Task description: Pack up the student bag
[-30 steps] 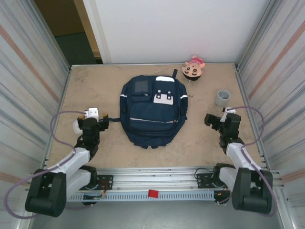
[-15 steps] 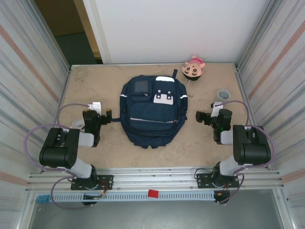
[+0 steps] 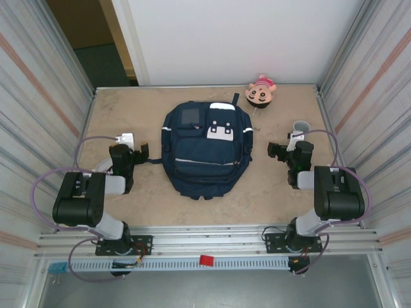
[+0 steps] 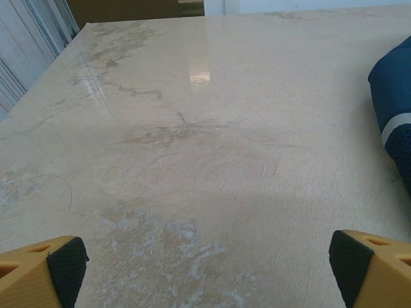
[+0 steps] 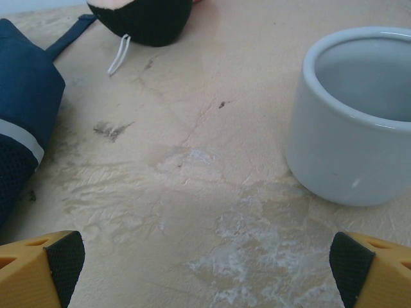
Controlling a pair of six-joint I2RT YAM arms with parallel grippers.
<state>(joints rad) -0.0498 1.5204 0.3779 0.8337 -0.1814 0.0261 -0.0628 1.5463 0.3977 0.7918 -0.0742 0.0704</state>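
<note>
The student bag [image 3: 205, 147], a navy-blue backpack with white patches, lies flat in the middle of the table. My left gripper [image 3: 128, 150] sits just left of it, open and holding nothing; its yellow fingertips [image 4: 61, 264] stand wide over bare table, and the bag's edge [image 4: 393, 102] lies off to the right. My right gripper [image 3: 290, 149] sits to the right of the bag, also open and holding nothing. A grey-white cup [image 5: 353, 128] stands upright just ahead of it and to the right, and the bag's side [image 5: 26, 96] shows at the left.
A round-faced plush toy [image 3: 261, 92] lies at the far edge, right of the bag's top; its dark underside [image 5: 144, 19] shows in the right wrist view. The cup [image 3: 300, 126] stands near the right wall. Ribbed metal walls [image 3: 45, 115] close both sides.
Both arms have folded up from their low stretched pose, and both grippers have shifted toward the far side. The right wrist now covers part of the cup. Both stay open.
</note>
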